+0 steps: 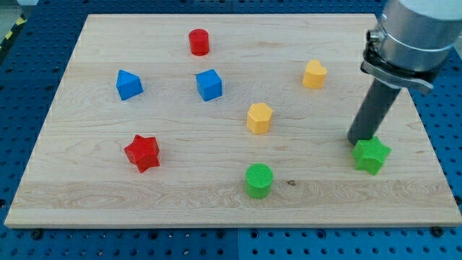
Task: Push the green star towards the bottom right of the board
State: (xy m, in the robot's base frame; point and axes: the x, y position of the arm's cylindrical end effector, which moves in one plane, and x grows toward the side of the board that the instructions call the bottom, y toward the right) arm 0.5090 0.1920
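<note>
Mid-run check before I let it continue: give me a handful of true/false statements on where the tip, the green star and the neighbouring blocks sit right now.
1. My tip sits against the upper-left side of the green star. True.
2. The green star lies at the view's left of the green cylinder. False: it lies to the cylinder's right, near the right edge of the board.
3. The red star is in the lower left part of the board. True.
4. The yellow hexagonal block touches the green star. False: bare wood separates them.
5. The red cylinder is the block nearest the view's bottom. False: it is near the top; the green cylinder is lowest.
</note>
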